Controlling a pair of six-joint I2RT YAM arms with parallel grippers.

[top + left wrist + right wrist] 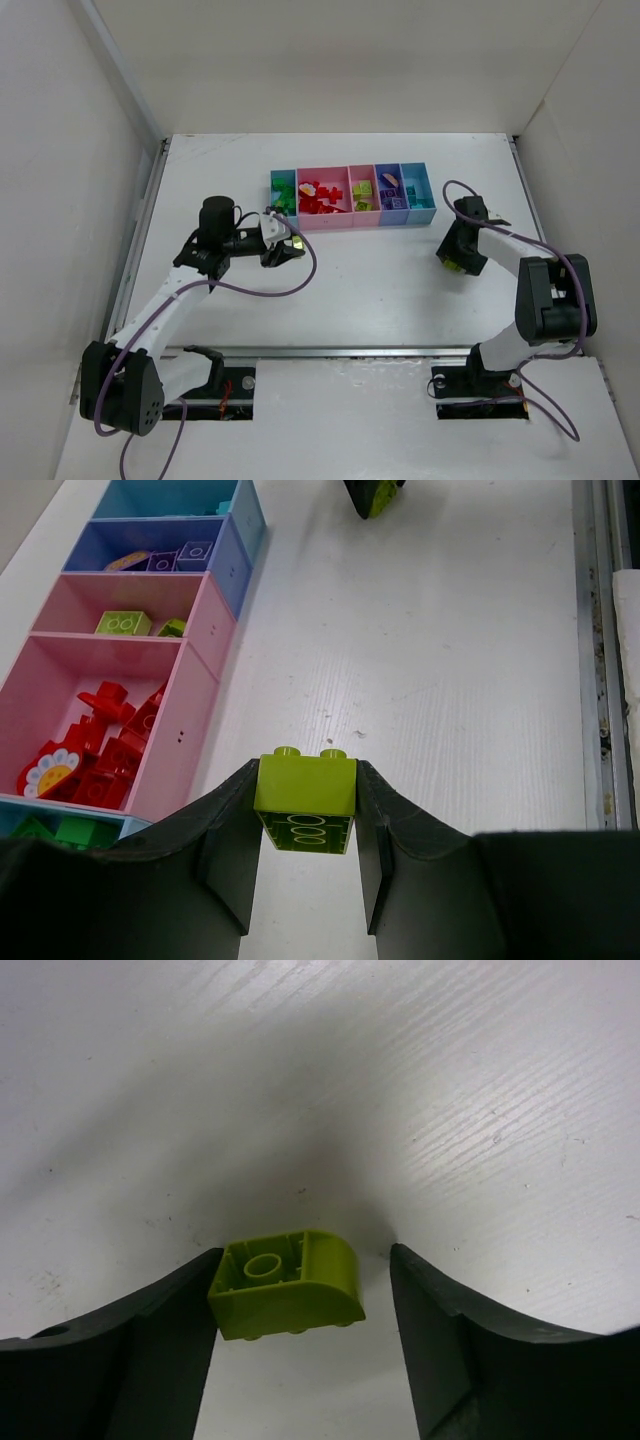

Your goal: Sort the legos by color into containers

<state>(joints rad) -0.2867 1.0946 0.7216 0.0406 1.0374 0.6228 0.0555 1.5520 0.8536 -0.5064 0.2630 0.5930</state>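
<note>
The containers [352, 222] stand in a row at the back of the table, with legos sorted in them: green, red [318, 196], lime [361, 194], purple and teal. My left gripper [305, 780] is shut on a lime-yellow brick [305, 788], held above the table just in front of the wide pink bin [190, 715]. My right gripper [305, 1270] hangs low over the table to the right of the row. Its jaws stand open around an upturned lime-yellow curved brick [285, 1288]. The left finger [150, 1340] touches that brick and the right finger stands off it.
White walls close in the table [400, 290] on the left, back and right. A metal rail [330, 352] runs along the near edge by the arm bases. Purple cables [300, 280] loop from both arms.
</note>
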